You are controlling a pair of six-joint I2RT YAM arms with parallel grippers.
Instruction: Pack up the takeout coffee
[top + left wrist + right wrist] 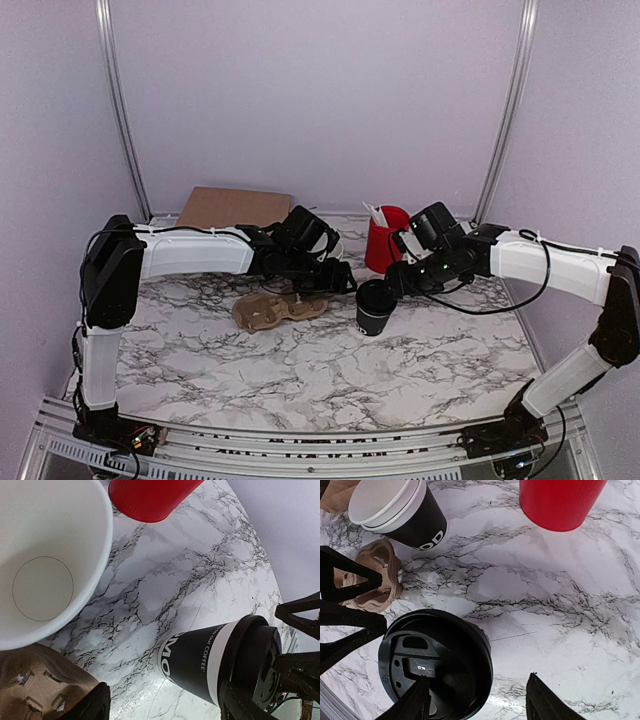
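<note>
Black-lidded coffee [374, 308] stands upright on the worktop [300, 375], just right of the carrier [275, 310], not yet packed. The right end effector [480, 700] hangs over it with jaws apart: one finger [413, 705] lies across the lid [440, 650], the other stands clear of the rim. If you close now, expect an off-centre pinch that tips the cup or lifts the lid and spills it. The left end effector [165, 702] is also spread and empty, close beside the cup; watch for a clash between the two. Centre the jaws about the cup wall first.
</note>
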